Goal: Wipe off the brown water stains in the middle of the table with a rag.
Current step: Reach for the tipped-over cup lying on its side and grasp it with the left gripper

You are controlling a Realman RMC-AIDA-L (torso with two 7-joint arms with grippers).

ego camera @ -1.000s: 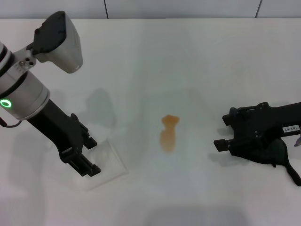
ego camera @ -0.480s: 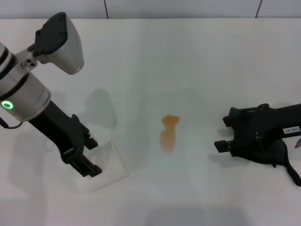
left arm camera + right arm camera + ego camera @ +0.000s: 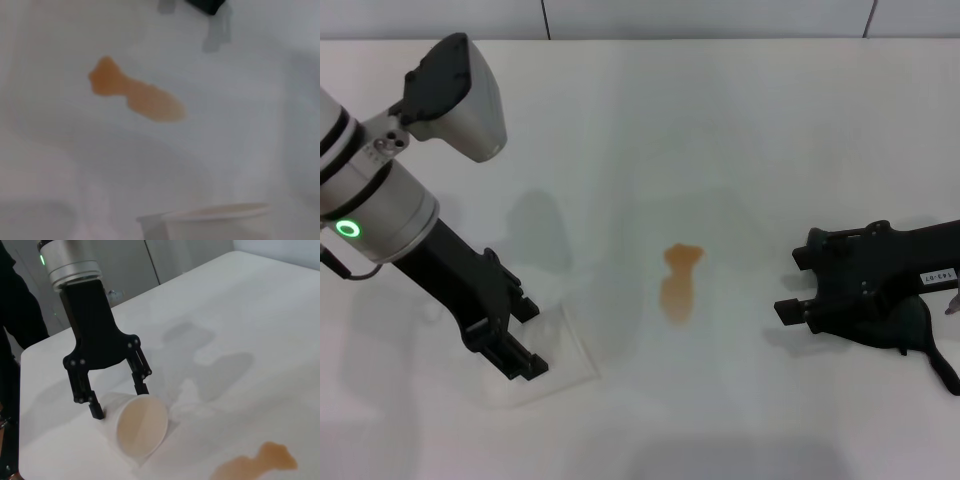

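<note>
The brown water stains (image 3: 678,283) lie as one orange-brown blotch in the middle of the white table (image 3: 740,130); they also show in the left wrist view (image 3: 135,95) and the right wrist view (image 3: 255,465). The dark rag (image 3: 920,335) lies at the right, partly hidden under my right arm. My right gripper (image 3: 790,282) hovers low, right of the stain, fingers apart and empty. My left gripper (image 3: 532,338) is open, its fingers (image 3: 94,410) astride a white cup (image 3: 137,427) lying on its side.
The tipped cup (image 3: 550,345) lies left of the stain, mouth toward it; its rim shows in the left wrist view (image 3: 215,215). The table's far edge meets a grey wall (image 3: 700,15). A dark figure stands beyond the table's left edge (image 3: 15,340).
My left arm has shifted a little to the right and toward the front, and the cup has slid slightly with it. The right arm and the rag have not moved.
</note>
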